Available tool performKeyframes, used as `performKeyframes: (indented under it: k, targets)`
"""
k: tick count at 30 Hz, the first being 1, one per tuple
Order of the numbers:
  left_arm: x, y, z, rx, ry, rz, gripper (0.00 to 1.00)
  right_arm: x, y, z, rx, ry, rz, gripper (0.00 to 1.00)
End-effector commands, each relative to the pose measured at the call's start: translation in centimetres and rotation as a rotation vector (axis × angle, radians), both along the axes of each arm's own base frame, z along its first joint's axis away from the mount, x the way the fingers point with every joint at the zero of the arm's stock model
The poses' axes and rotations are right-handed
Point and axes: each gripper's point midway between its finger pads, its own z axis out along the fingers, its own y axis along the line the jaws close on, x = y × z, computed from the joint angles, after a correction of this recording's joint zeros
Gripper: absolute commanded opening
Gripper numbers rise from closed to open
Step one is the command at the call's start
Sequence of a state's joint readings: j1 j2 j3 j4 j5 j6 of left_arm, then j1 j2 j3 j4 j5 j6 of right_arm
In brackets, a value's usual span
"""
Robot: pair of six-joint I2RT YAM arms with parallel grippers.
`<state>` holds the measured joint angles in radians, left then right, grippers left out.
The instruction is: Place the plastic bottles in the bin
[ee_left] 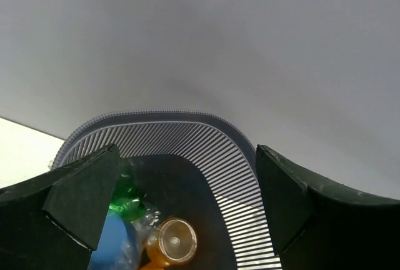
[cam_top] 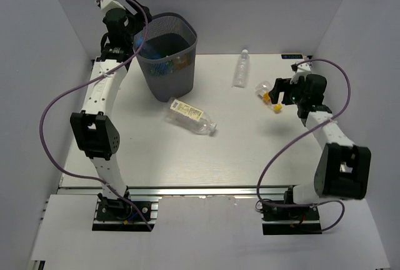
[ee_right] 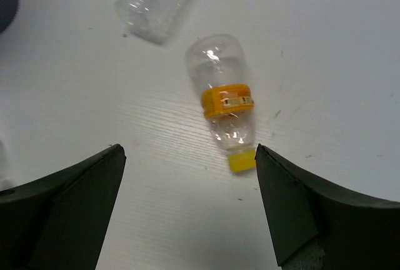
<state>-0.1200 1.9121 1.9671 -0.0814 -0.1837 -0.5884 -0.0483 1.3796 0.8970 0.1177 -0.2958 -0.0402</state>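
Observation:
The dark grey mesh bin (cam_top: 181, 64) stands at the far left of the table. My left gripper (cam_top: 134, 32) hangs open and empty over its rim. In the left wrist view (ee_left: 187, 207) the bin's wall (ee_left: 219, 151) holds a green bottle (ee_left: 128, 204), a blue-labelled one (ee_left: 112, 239) and an orange one (ee_left: 175, 240). A stubby clear bottle with an orange band and yellow cap (ee_right: 225, 98) lies on the table just ahead of my open, empty right gripper (ee_right: 190, 207), which also shows in the top view (cam_top: 278, 93). A cream-labelled bottle (cam_top: 190, 115) and a small clear bottle (cam_top: 241, 69) lie on the table.
The small clear bottle also lies beyond the stubby one in the right wrist view (ee_right: 156, 1). White walls close in the table on the left, back and right. The white table (cam_top: 187, 164) stretches toward the arm bases.

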Motion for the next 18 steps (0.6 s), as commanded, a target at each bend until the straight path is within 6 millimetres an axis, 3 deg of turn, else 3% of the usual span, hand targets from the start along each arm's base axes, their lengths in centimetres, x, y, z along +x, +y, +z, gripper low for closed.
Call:
performKeyframes:
  k: [1, 3, 5, 7, 9, 10, 11, 14, 16, 17, 18]
  targets:
    - [-1.7, -0.3, 6.1, 0.015, -0.122, -0.023, 0.98, 2.3, -1.1, 0.5, -0.046, -0.022, 0.012, 0.89]
    - [-1.7, -0.3, 6.4, 0.030, -0.126, -0.023, 0.98, 3.2, -2.1, -1.2, -0.086, 0.006, -0.009, 0.89]
    - [-2.2, -0.3, 8.3, 0.052, -0.153, -0.028, 0.98, 4.0, -2.8, -3.2, -0.152, 0.033, 0.012, 0.89]
    - [-2.6, -0.4, 8.8, 0.070, -0.139, -0.039, 0.98, 5.0, -3.5, -3.8, -0.203, 0.029, 0.011, 0.89]
    - [-3.4, -0.7, 10.3, 0.081, -0.163, -0.061, 0.98, 5.4, -3.8, -6.5, -0.236, 0.095, 0.041, 0.89]
    - [-4.1, -0.7, 11.2, 0.083, -0.178, -0.067, 0.98, 6.0, -3.7, -6.5, -0.239, 0.098, 0.058, 0.89]
    - [-4.6, -0.7, 11.7, 0.087, -0.182, -0.072, 0.98, 6.0, -3.6, -8.1, -0.238, 0.136, 0.078, 0.89]
    - [-7.0, -0.9, 13.8, 0.097, -0.209, -0.097, 0.98, 6.2, -3.2, -10.0, -0.223, 0.184, 0.106, 0.89]
    - [-8.0, -1.4, 13.3, 0.107, -0.193, -0.132, 0.98, 6.0, -2.9, -10.8, -0.202, 0.212, 0.117, 0.87]
    - [-10.0, -1.3, 14.8, 0.105, -0.221, -0.142, 0.98, 6.1, -2.7, -11.3, -0.188, 0.226, 0.119, 0.86]
    - [-10.0, -1.4, 13.0, 0.106, -0.179, -0.149, 0.98, 6.1, -2.8, -11.6, -0.187, 0.237, 0.113, 0.80]
